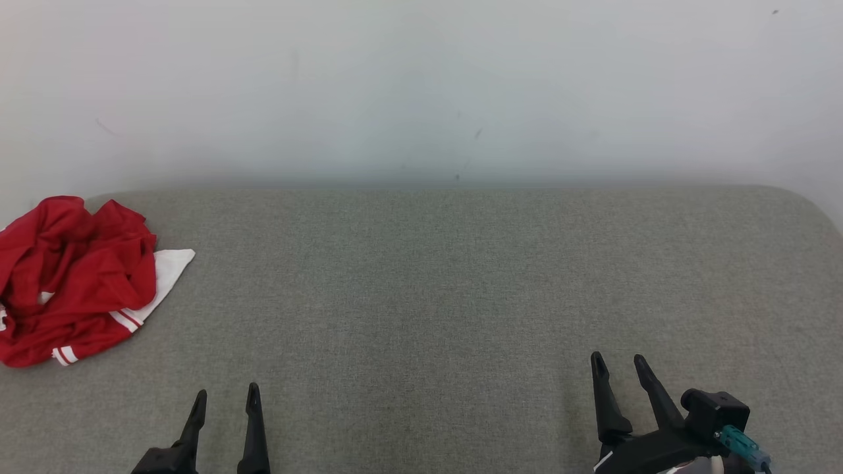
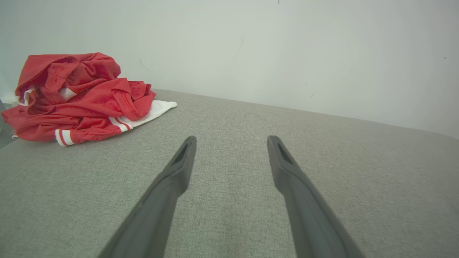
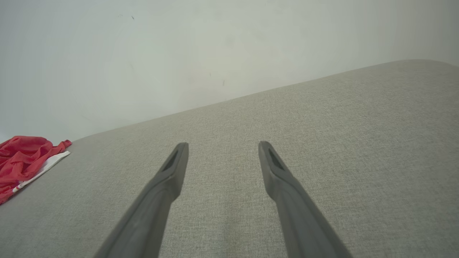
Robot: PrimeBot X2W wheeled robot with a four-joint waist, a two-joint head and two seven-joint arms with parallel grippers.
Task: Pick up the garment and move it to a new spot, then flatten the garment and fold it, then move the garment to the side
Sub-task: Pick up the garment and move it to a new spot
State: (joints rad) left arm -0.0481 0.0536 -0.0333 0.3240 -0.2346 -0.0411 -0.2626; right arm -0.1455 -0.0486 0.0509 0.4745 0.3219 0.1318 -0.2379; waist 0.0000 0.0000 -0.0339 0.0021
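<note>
A crumpled red garment [image 1: 72, 276] with white trim lies bunched at the far left edge of the grey padded surface [image 1: 435, 283]. In the left wrist view the garment [image 2: 79, 96] sits up and to the left of the fingers. The right wrist view catches the garment [image 3: 21, 161] at its left border. My left gripper [image 1: 226, 395] stands open at the lower left, empty, well short of the cloth. My right gripper [image 1: 619, 361] is open and empty at the lower right, far from it.
A pale wall [image 1: 421, 85] rises directly behind the padded surface. The surface's rounded right corner [image 1: 810, 204] curves off at the far right. Bare grey fabric spreads between the two grippers.
</note>
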